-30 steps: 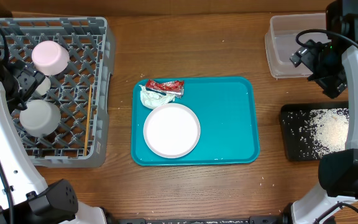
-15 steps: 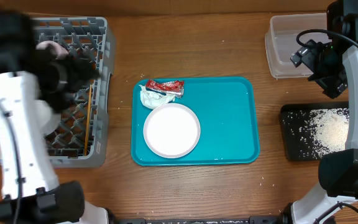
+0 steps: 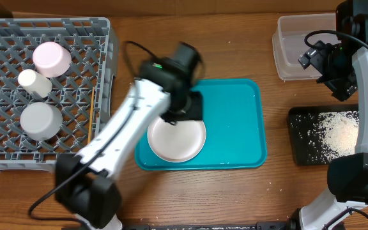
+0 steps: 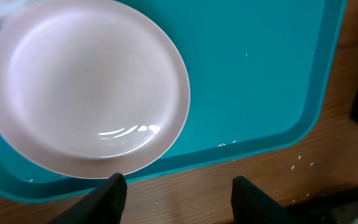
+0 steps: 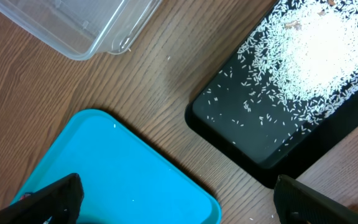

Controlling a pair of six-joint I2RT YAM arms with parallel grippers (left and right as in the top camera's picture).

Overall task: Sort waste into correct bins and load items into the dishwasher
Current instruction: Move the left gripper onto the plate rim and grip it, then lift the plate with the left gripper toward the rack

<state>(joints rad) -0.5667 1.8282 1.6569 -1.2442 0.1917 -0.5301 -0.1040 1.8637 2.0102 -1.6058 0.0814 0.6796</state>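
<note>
White plate (image 3: pixel 176 142) sits by the front-left corner of the teal tray (image 3: pixel 235 128), and we see the left gripper (image 4: pixel 180 190) above its rim, fingers apart, holding nothing. We find the right gripper (image 5: pixel 182 199) hanging, jaws spread wide, over the worktop (image 3: pixel 235 57) between clear tub (image 3: pixel 280 57) and black tray (image 3: pixel 299 137).

The left arm (image 3: pixel 123 137) stretches diagonally from the lower left of the overhead frame to its centre, the left claw (image 4: pixel 178 190) pointing down with fingers parted and empty, while the right arm (image 3: pixel 366 70) stands along the right edge, the right claw (image 5: pixel 178 196) spread wide and empty.
</note>
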